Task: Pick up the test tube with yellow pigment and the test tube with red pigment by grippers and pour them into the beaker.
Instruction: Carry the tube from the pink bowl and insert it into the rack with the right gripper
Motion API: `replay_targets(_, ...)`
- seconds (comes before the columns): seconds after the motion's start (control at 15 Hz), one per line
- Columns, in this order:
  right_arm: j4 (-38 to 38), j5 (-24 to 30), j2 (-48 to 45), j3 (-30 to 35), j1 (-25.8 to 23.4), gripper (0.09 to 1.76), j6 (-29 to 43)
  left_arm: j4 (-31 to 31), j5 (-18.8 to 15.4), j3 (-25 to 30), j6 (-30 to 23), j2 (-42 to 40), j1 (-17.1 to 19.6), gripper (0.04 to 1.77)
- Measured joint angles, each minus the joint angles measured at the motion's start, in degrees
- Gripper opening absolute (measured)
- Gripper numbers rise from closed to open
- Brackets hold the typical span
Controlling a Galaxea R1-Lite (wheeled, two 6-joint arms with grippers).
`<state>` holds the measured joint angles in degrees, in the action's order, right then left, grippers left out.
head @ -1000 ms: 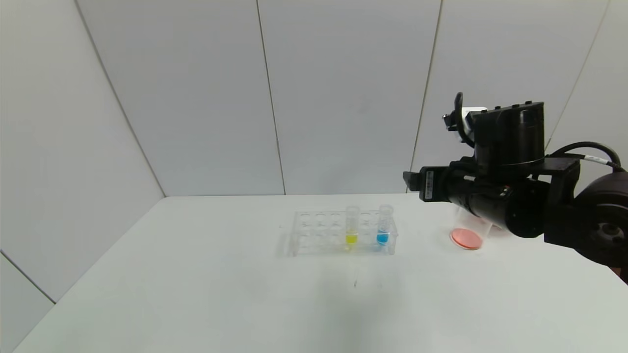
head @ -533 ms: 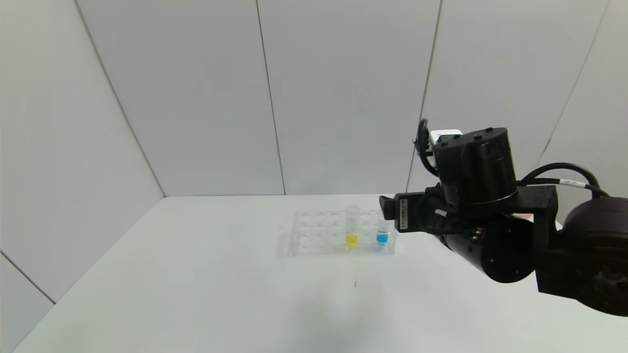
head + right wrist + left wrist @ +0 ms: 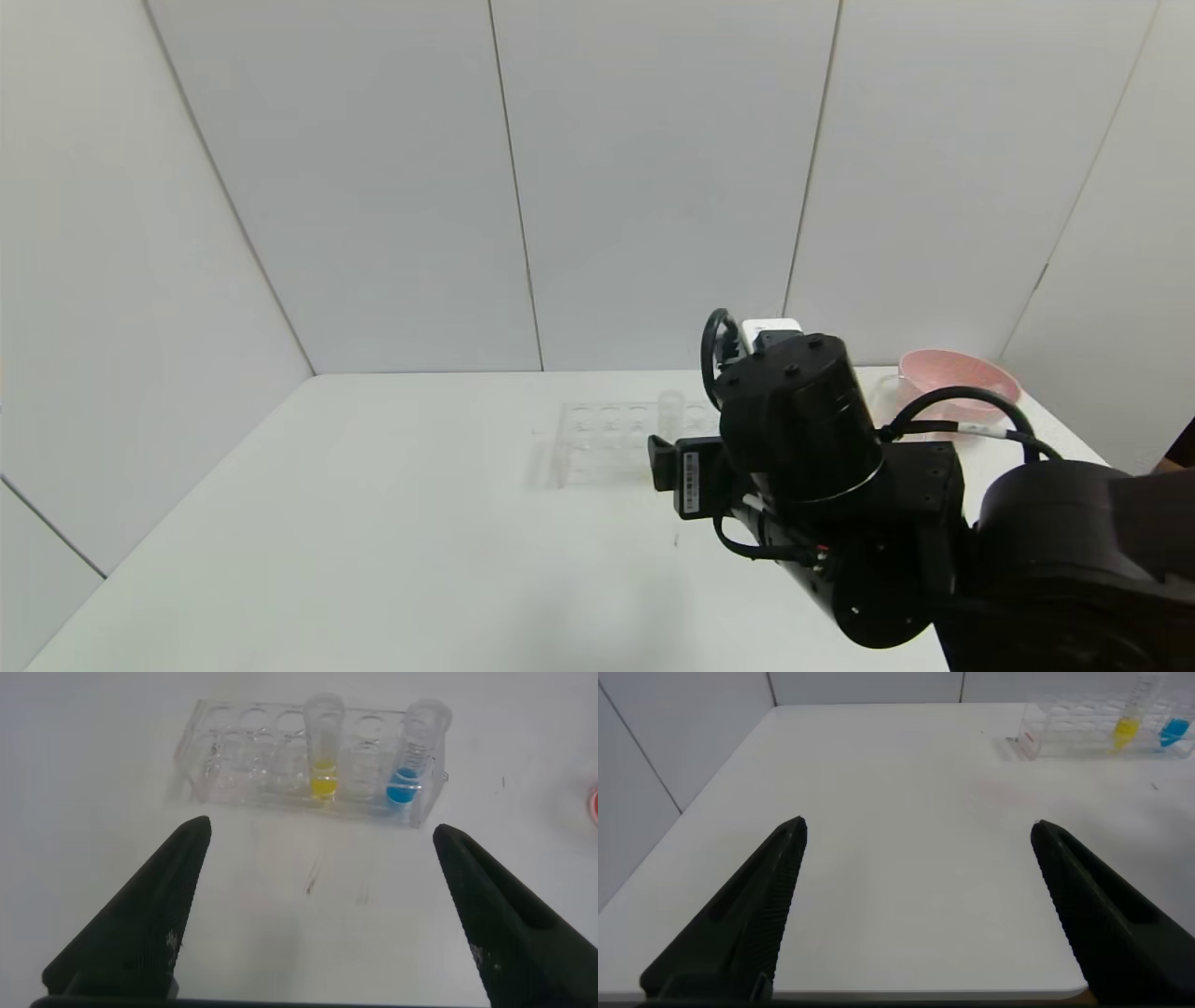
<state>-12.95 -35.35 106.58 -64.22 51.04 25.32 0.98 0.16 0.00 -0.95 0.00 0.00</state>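
The test tube with yellow pigment (image 3: 323,763) stands upright in a clear rack (image 3: 252,761), two holes from a like tube with blue liquid (image 3: 411,770). My right gripper (image 3: 320,829) is open and empty, well above the table just in front of the rack, roughly facing the yellow tube. In the head view the right arm's wrist (image 3: 794,434) hides the blue tube and parts of the yellow tube and the beaker. The test tube with red pigment is out of view. My left gripper (image 3: 917,824) is open and empty over the table's near left edge; it sees the yellow tube (image 3: 1126,730) far off.
A pink bowl (image 3: 960,371) stands at the table's back right. The rack's empty left end (image 3: 597,434) shows beside the right arm. A reddish patch (image 3: 594,803) touches the edge of the right wrist view. Walls close the back and sides.
The right arm has dropped and swung left, from over the beaker to in front of the rack. It now hides the blue tube and parts of the yellow tube and beaker, and the pink bowl has come into view.
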Motion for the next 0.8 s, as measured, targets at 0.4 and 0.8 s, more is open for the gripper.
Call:
replay_targets(0.4, -6.42, -1.1, 7.97, -2.29, -0.83, 1.7, -0.33, 0.0, 0.0, 0.0, 0.0, 0.0, 0.0, 1.72)
replay_targets(0.8, -6.95, -4.13, 16.08, -9.62, -2.71, 1.7, -2.28, 0.0, 0.0, 0.0, 0.0, 0.0, 0.0, 1.72)
